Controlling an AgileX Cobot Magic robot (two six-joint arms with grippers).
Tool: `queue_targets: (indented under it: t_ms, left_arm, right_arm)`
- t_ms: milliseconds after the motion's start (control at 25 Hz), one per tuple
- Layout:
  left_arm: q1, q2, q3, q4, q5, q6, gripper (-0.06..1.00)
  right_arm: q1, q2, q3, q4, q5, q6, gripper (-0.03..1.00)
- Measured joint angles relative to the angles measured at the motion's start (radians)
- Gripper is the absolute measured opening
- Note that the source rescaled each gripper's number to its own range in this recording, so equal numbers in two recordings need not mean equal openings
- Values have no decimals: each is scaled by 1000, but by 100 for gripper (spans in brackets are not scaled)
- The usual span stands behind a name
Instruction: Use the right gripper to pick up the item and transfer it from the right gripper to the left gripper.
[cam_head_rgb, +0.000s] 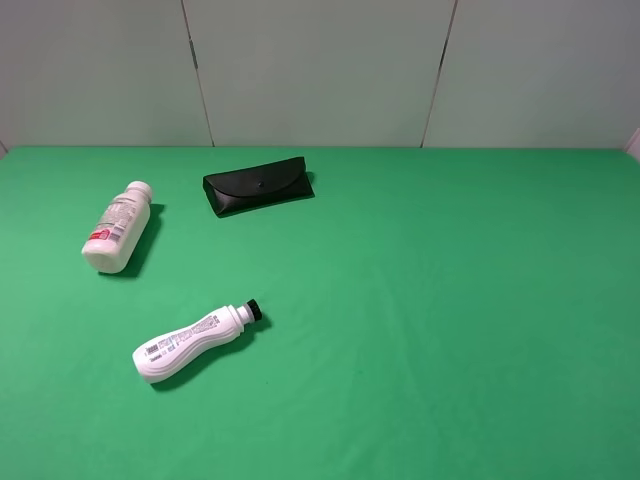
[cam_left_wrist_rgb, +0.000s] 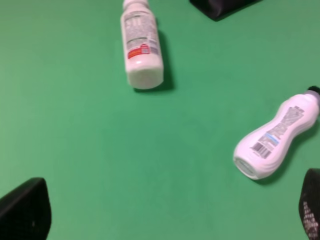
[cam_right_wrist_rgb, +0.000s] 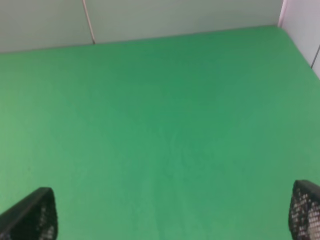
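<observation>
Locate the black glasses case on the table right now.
In the exterior high view the black glasses case lies closed, left of centre near the table's far edge, right of the straight white bottle.

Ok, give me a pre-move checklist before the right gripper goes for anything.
1. Right gripper open: ok, fingertips wide apart, nothing between.
2. Left gripper open for the handover: ok.
3. Target item identified: cannot tell; curvy white bottle, straight white bottle and black glasses case all lie on the green table.
4. Items apart from each other: ok.
5. Item in right wrist view: not ok, only table shows.
</observation>
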Motion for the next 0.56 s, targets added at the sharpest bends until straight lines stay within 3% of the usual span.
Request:
queue_targets:
  t_ms: [560]
  left_arm:
    - [0,0,0,4,0,0,100]
  right_arm:
    - [0,0,0,0,0,0,100]
